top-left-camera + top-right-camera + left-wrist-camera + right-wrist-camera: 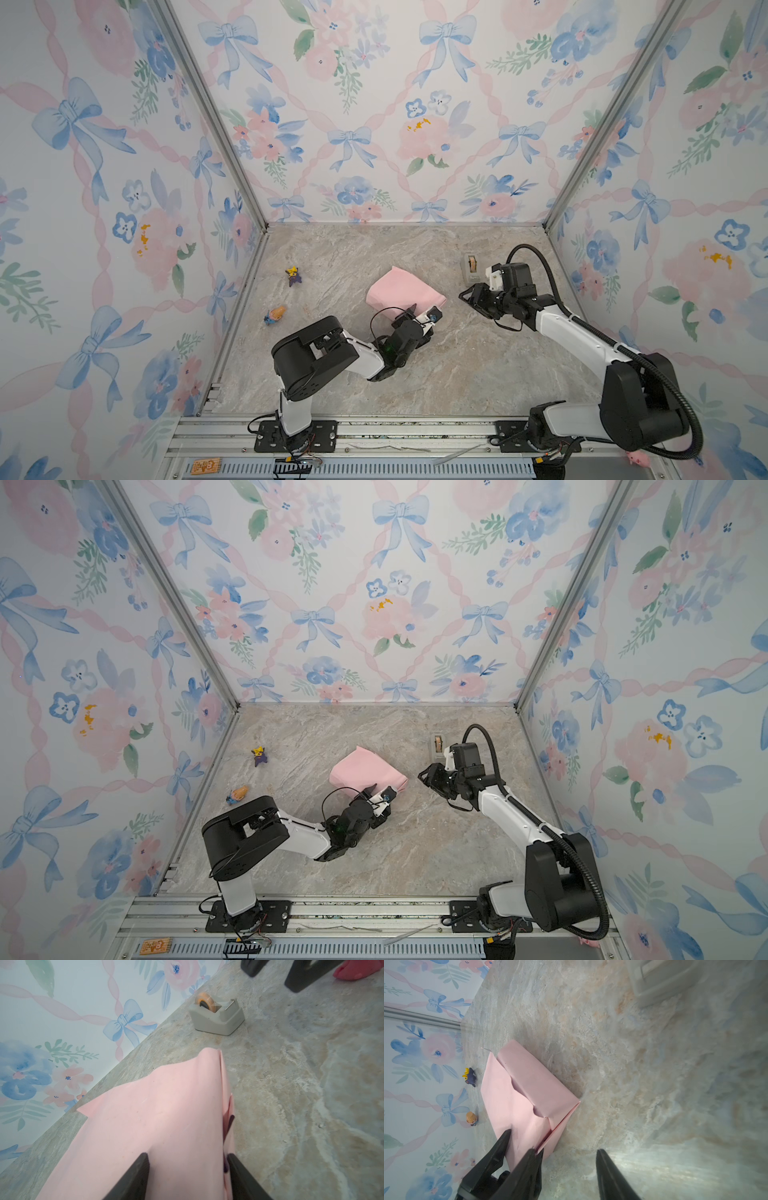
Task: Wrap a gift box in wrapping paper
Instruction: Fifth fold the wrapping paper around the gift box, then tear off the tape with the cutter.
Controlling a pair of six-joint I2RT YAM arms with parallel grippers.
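The wrapping paper [403, 291] [365, 771], pale pink side out, is folded into a parcel in mid-table. It hides the gift box; only a thin dark sliver [230, 1124] shows in a side fold. My left gripper [423, 311] [187, 1156] straddles the parcel's near end, one finger pressing the top face and the other on the folded side edge, the jaws part open. My right gripper [466, 295] [566, 1151] hangs just right of the parcel's corner, open, with only bare table between its fingers.
A grey tape dispenser [471, 263] [217, 1018] stands behind the right gripper near the back right. Two small toy figures, one purple and yellow [294, 275], one orange [275, 315], lie at the left. Papered walls enclose the marble table [457, 374].
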